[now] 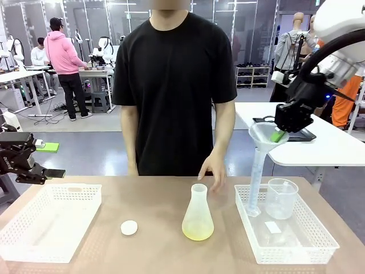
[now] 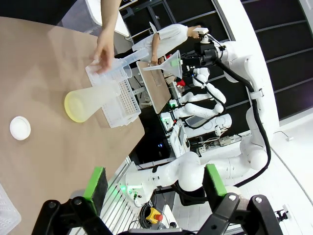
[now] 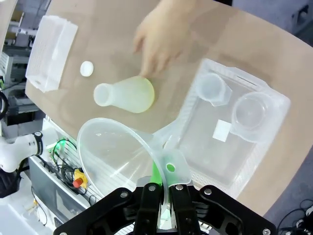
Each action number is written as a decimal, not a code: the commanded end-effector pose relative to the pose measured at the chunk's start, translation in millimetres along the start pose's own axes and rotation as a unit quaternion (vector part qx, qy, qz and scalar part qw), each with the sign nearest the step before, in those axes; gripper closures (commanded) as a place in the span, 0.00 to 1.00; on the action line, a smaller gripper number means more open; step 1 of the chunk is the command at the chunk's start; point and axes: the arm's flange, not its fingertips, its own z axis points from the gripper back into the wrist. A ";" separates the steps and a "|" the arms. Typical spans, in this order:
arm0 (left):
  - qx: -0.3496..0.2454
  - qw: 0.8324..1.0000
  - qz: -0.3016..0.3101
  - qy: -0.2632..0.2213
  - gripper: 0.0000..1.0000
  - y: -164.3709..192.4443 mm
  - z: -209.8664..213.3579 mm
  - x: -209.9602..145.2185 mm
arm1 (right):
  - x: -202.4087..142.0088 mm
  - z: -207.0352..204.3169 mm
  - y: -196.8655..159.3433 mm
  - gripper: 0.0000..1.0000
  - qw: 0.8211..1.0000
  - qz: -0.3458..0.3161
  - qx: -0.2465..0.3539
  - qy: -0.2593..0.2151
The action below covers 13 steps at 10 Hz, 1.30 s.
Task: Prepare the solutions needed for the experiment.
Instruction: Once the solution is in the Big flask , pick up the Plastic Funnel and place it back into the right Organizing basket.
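**Shut on the funnel at right, spread wide at left**

Found nearest, on the brown table (image 1: 159,254): a white basket (image 1: 51,225) at the left, a second basket (image 1: 288,245) at the right, and a round white cap (image 1: 129,227) between them. Found just right of the cap, upright and outside both baskets, the flask (image 1: 198,208) — with the solutions (image 1: 198,230) as a shallow yellowish layer on its bottom. Saw a tall cylinder (image 1: 256,182) and a beaker (image 1: 282,198) side by side at the right basket's far end. Noted a person's hand (image 1: 213,169) just behind the flask, fingers down toward the table. Saw the funnel (image 1: 266,135) raised over the cylinder, stem in line with its top — could not tell whether inside. Gripped it at the rim with the right gripper (image 3: 161,198), jaws pinched tight on the plastic. Held the left gripper (image 2: 154,181) off the table's left edge, jaws wide apart, nothing between the green pads.
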 end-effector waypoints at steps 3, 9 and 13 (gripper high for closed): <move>-0.010 1.000 -0.004 -0.002 0.00 -2.5 -0.7 2.5 | 0.0 0.0 0.0 1.00 1.000 0.000 0.000 0.000; -0.010 1.000 -0.004 -0.002 0.00 -2.5 -0.7 2.5 | -47.7 8.7 -23.1 0.97 0.997 -0.074 -0.002 0.017; -0.010 1.000 -0.004 -0.002 0.00 -2.5 -0.7 2.5 | -81.8 -14.5 -67.6 0.97 0.990 -0.132 -0.027 0.039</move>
